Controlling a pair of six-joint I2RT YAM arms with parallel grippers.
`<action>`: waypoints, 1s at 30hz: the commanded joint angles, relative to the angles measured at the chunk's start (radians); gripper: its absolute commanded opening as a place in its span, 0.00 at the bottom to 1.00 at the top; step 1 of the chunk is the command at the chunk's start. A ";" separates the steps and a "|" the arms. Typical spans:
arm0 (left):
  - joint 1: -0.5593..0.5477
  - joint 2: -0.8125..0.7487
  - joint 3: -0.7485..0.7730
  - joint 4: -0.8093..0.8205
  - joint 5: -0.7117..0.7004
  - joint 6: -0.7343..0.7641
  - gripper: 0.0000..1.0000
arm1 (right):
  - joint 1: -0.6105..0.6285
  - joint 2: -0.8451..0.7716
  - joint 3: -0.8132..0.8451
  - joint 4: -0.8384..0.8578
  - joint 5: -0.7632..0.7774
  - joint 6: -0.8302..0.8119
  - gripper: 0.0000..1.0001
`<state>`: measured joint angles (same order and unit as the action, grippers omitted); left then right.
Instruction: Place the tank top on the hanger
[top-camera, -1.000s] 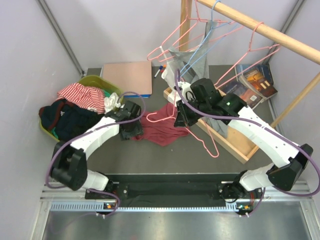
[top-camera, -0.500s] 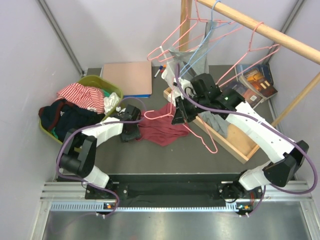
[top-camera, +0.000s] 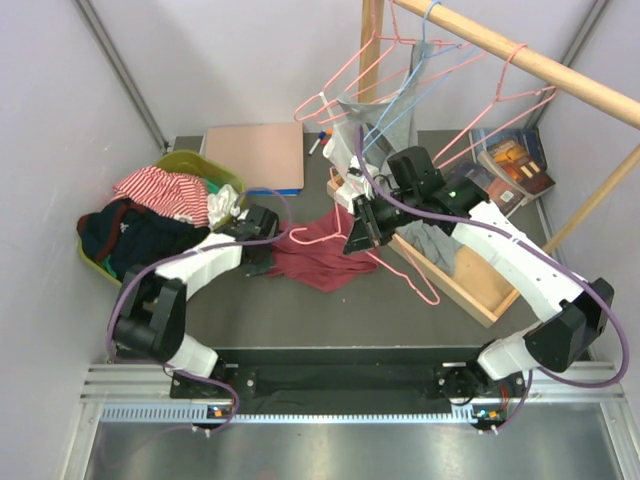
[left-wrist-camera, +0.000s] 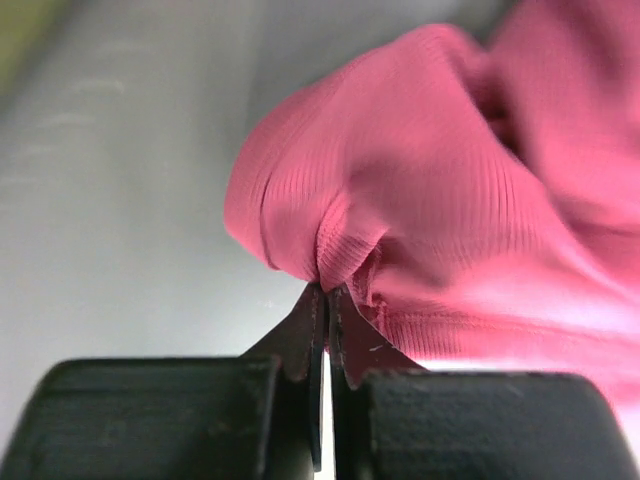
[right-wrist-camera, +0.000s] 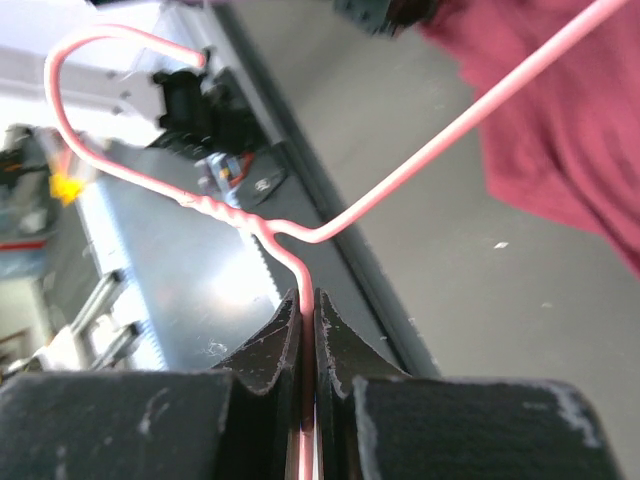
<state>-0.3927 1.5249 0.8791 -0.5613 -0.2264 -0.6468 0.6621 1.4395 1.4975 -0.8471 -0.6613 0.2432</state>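
Note:
The maroon tank top (top-camera: 322, 258) lies crumpled on the grey table between the two arms. My left gripper (top-camera: 266, 258) is at its left edge. In the left wrist view that gripper (left-wrist-camera: 326, 291) is shut on a pinched fold of the tank top (left-wrist-camera: 430, 190). The pink wire hanger (top-camera: 405, 265) is held slanting over the cloth's right side. My right gripper (top-camera: 358, 238) grips it, and in the right wrist view this gripper (right-wrist-camera: 308, 298) is shut on the hanger (right-wrist-camera: 420, 165) wire just below the twisted neck, with the hook curving away to the left.
A green basket (top-camera: 192, 162) with a striped cloth (top-camera: 160, 188) and dark clothes stands at left. A pink board (top-camera: 256, 155) lies at the back. A wooden crate (top-camera: 470, 285) sits at right, under a wooden rail (top-camera: 520, 55) carrying hangers and a grey garment (top-camera: 385, 118). Books (top-camera: 515, 160) lie at the back right.
My left gripper, open before, has shut on the tank top's left edge. The right gripper has shifted slightly with the hanger, staying shut on it.

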 joint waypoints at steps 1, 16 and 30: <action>0.018 -0.189 0.124 0.012 -0.027 0.084 0.00 | -0.027 -0.028 -0.036 0.101 -0.243 -0.015 0.00; 0.020 -0.381 0.265 0.067 0.088 0.274 0.00 | -0.030 0.019 -0.106 0.363 -0.543 0.158 0.00; 0.020 -0.398 0.360 0.127 0.182 0.380 0.00 | -0.007 -0.024 -0.378 1.299 -0.635 0.891 0.00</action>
<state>-0.3763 1.1370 1.1805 -0.4984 -0.0544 -0.3222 0.6430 1.4597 1.1648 0.0219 -1.2549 0.8440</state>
